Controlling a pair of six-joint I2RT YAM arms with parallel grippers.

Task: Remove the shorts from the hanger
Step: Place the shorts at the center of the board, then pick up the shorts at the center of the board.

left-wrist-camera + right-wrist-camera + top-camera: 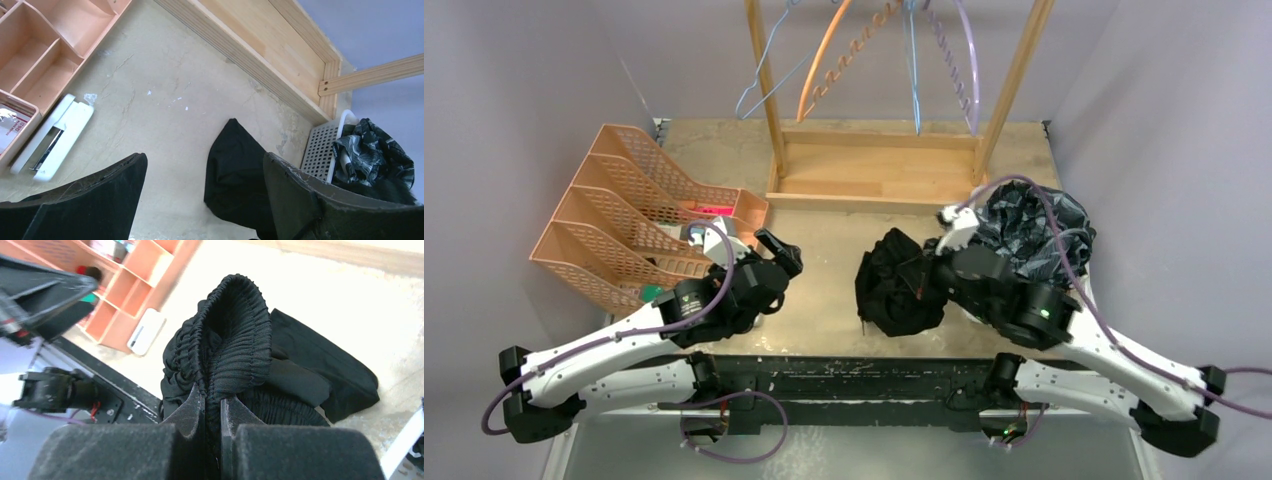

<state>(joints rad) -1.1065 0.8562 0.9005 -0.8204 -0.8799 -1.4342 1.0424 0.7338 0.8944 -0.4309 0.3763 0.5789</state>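
Right end effector (212,401) tight on black shorts (240,350)

The black shorts (899,285) are lying bunched on the table (824,250), waistband raised; the camouflage shorts (1024,220) are sitting crumpled in the basket (320,147).

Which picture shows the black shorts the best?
The right wrist view: the black shorts fill it, waistband pinched in the right gripper. The top view shows a dark bundle; the left wrist view shows only one flat part.

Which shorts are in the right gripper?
The plain black pair, pinched at its elastic waistband by the right gripper; the dark camouflage pair lies loose in the white basket.
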